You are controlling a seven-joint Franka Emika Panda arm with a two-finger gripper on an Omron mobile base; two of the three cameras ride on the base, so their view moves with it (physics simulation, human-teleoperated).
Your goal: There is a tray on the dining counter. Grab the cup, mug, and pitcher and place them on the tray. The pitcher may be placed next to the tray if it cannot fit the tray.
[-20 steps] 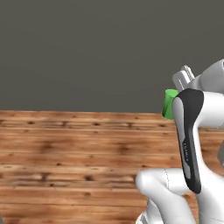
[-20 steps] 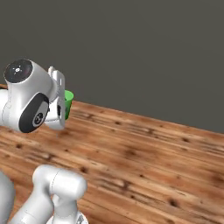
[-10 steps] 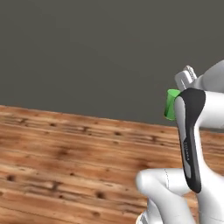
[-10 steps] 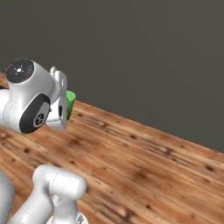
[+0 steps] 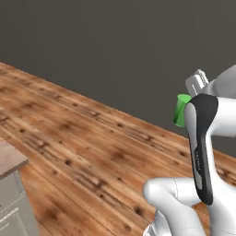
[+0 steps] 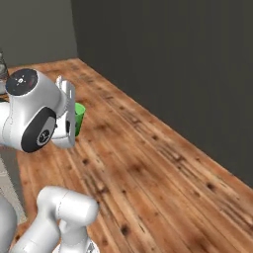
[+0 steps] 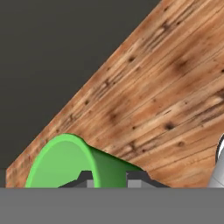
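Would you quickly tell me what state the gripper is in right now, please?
Gripper: shut on the green cup, carried in the air above the wooden floor.

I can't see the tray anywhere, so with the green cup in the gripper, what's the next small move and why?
Probably keep the gripper shut on the cup and let the base keep turning toward the dining counter. The cup rides high beside the hand, with wooden floor and dark wall ahead, so there is nowhere to set it down yet.
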